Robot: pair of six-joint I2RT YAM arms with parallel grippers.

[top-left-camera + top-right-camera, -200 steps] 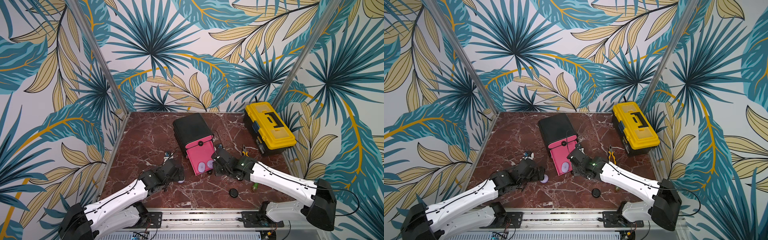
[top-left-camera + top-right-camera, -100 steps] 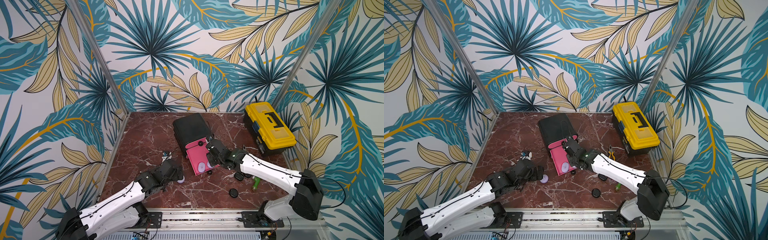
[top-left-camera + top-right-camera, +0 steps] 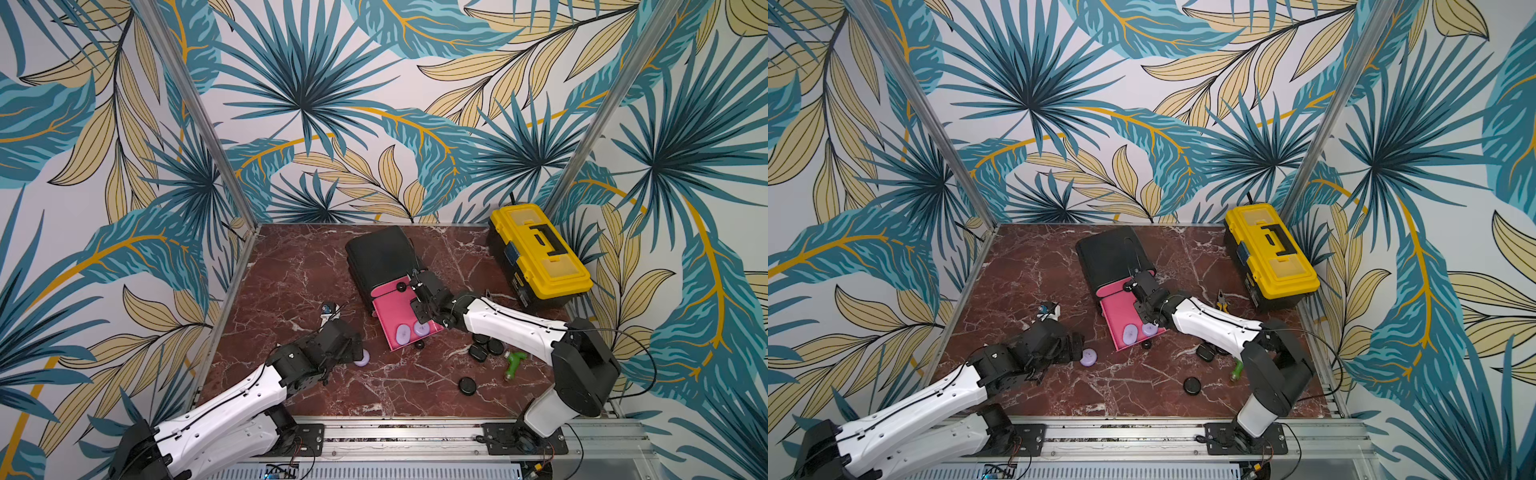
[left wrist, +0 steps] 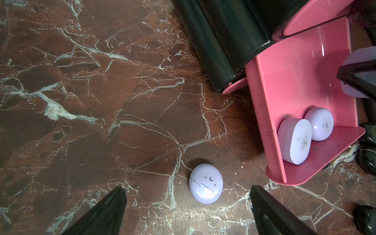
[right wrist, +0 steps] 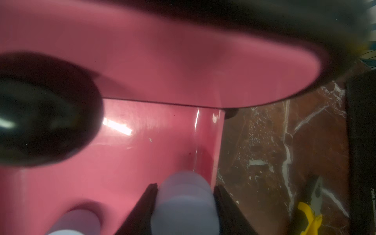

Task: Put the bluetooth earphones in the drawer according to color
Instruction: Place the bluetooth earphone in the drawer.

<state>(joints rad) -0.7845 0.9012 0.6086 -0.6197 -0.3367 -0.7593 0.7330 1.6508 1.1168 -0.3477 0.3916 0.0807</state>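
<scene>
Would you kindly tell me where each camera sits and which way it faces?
Top views: high over the front rail, looking down and back across the table; the left arm and right arm show almost whole.
Left wrist: above the table, looking down past the open left gripper at a loose lilac case.
Right wrist: low over the open drawer, looking along the right gripper, closed on its held lilac case.
Shared: the drawer shows in every view; the loose lilac case in the top and left wrist views.
</scene>
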